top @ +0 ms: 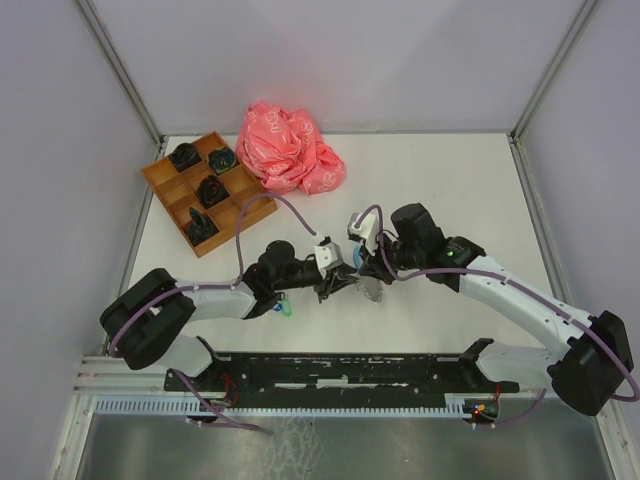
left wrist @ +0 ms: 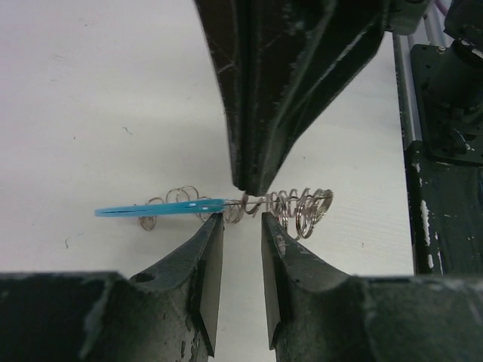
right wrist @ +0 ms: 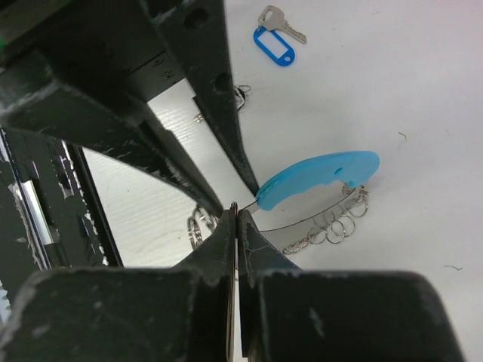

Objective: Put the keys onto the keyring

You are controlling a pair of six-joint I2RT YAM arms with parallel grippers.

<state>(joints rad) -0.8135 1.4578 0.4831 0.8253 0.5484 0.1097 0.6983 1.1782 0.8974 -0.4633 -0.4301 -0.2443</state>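
Observation:
The keyring is held up above the white table between both grippers, with a light blue curved segment (right wrist: pixel 321 177) and a silvery chain with small rings (right wrist: pixel 336 226). It also shows in the left wrist view (left wrist: pixel 162 209), rings at the right (left wrist: pixel 309 213). My right gripper (right wrist: pixel 235 215) is shut on the keyring's thin wire next to the blue segment; in the top view it is right of centre (top: pixel 372 272). My left gripper (left wrist: pixel 243 220) is open, its jaws either side of the wire, just short of it (top: pixel 338 284). A silver key with a blue tag (right wrist: pixel 275 41) lies apart on the table.
A wooden compartment tray (top: pixel 160 178) with dark objects stands at the back left, next to a crumpled pink bag (top: pixel 290 148). Green and blue key tags (top: pixel 285 308) peek out under my left arm. A black rail (top: pixel 340 372) runs along the near edge.

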